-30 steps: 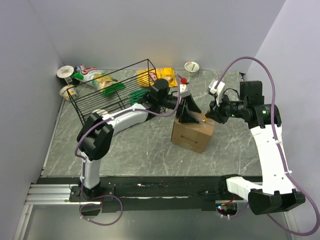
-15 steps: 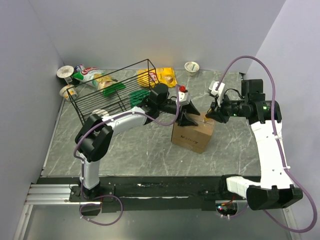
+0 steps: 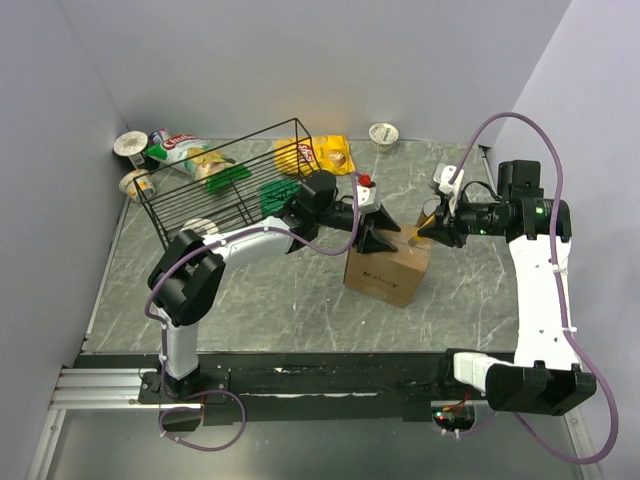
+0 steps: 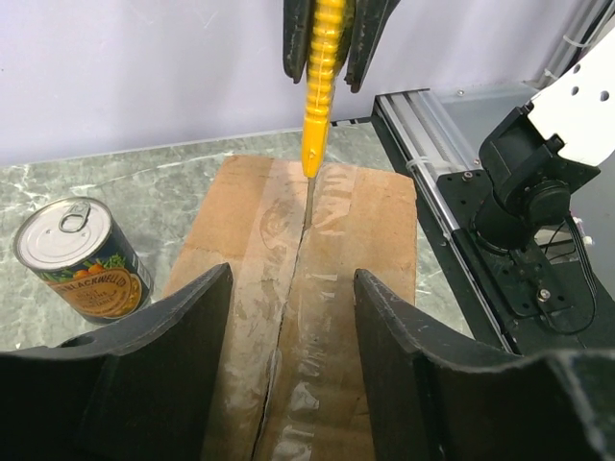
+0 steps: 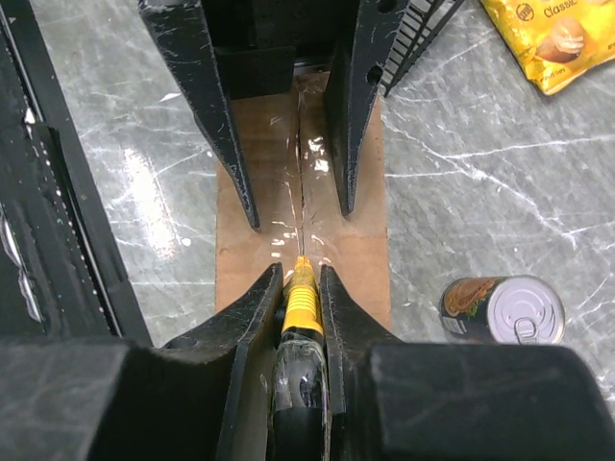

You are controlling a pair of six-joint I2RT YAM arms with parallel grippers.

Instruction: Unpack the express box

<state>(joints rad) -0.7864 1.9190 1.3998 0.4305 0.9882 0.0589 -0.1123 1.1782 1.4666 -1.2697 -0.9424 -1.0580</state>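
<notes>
- The left arm reaches from 7 o'clock across the table [image 3: 270,300]. The left gripper [image 3: 378,240] hangs low over the express box [image 3: 388,275], its jaws spread to either side of the taped seam.
- The right arm arches up from 5 o'clock and comes in from 3 o'clock. The right gripper [image 3: 432,231] pinches a yellow cutter [image 5: 302,302], whose tip is at the seam on the box's top edge.
- There is one box, just right of the table's centre. It is brown cardboard with glossy clear tape and closed flaps (the seam reads as a dark line).
- One tin can [image 4: 82,257], with a pull-tab lid, stands just beside the box.
- One black wire basket [image 3: 230,185] lies tilted at 10 o'clock from the box.
</notes>
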